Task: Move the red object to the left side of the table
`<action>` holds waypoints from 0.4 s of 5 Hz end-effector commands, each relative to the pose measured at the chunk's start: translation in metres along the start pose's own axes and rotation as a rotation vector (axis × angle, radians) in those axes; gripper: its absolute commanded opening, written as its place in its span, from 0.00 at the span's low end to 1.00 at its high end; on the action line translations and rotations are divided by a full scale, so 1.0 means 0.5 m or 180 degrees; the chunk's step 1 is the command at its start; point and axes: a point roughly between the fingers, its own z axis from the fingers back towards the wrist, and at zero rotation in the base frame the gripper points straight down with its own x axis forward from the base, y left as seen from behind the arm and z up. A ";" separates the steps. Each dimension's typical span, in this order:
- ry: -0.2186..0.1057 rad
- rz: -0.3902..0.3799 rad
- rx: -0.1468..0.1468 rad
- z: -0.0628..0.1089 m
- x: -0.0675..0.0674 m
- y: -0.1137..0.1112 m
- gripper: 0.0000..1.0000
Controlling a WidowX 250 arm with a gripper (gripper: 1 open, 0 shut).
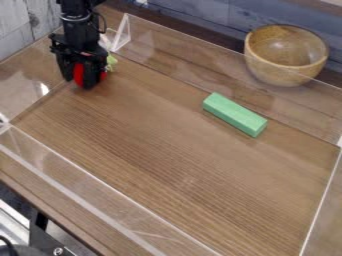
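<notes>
Wood-grain brown fills the near part of the view: the table lies bare in front, hemmed by low clear acrylic walls. Further in, right of centre, a flat green block lies by itself, and beyond it at the far right stands a wooden bowl — neither belongs to this job.

At the far left, the black gripper points straight down with its tips at the tabletop, and the red object sits between the fingers, its pale green leafy tip poking out toward the right. Whether the fingers clamp the toy or have started to part cannot be told from this view; they hug it closely either way.

By my reading, the step in hand is the release — the toy looks low enough and far enough left. To do it well, spread the fingers fully while holding still, so the rounded toy is not nudged into a roll, then lift straight up before swinging away.
</notes>
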 end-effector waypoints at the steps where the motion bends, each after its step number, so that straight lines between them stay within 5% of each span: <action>1: -0.0135 0.0041 0.0043 0.035 0.015 0.013 1.00; 2: -0.0105 0.0057 -0.0009 0.037 0.015 0.012 1.00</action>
